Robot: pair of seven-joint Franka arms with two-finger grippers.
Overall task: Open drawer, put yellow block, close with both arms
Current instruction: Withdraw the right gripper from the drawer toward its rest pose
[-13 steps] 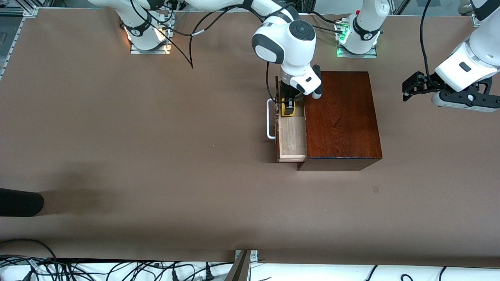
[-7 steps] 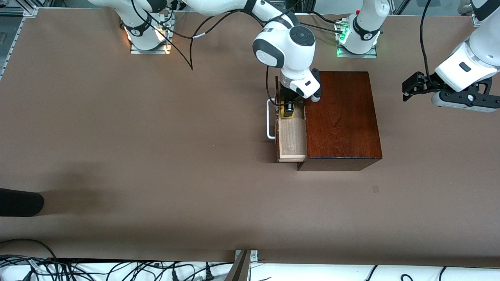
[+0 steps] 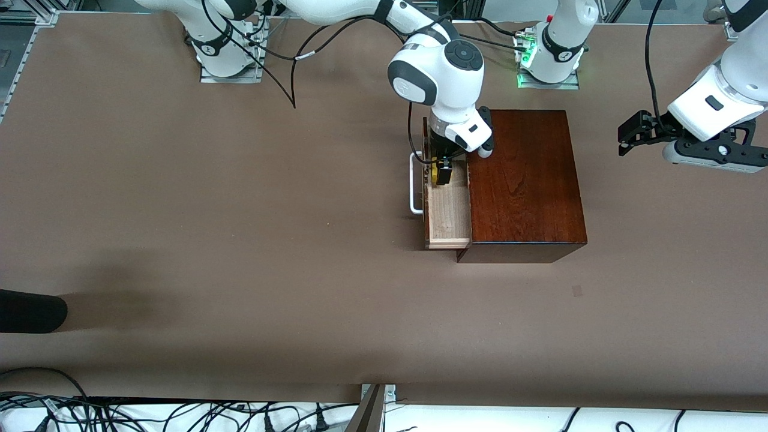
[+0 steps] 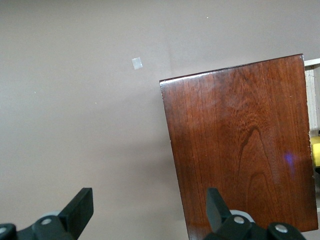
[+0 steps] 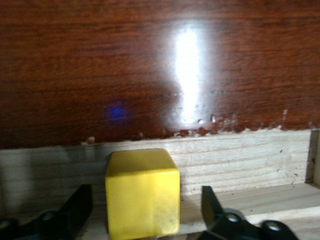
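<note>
The drawer (image 3: 447, 213) is pulled out of the dark mahogany box (image 3: 522, 180) toward the right arm's end of the table, its white handle (image 3: 413, 186) outermost. My right gripper (image 3: 443, 172) is down in the drawer's end nearest the bases, open. The yellow block (image 5: 142, 195) rests on the pale-wood floor between its fingers with a gap on each side; only a sliver of it (image 3: 432, 174) shows in the front view. My left gripper (image 3: 627, 135) waits open and empty over the table beside the box (image 4: 240, 145), toward the left arm's end.
A small grey mark (image 3: 576, 291) lies on the brown table nearer the front camera than the box; it also shows in the left wrist view (image 4: 136, 63). A dark object (image 3: 30, 311) pokes in at the right arm's end. Cables run along the table's near edge.
My right gripper has opened wider, and less of the yellow block shows. The left arm has not moved.
</note>
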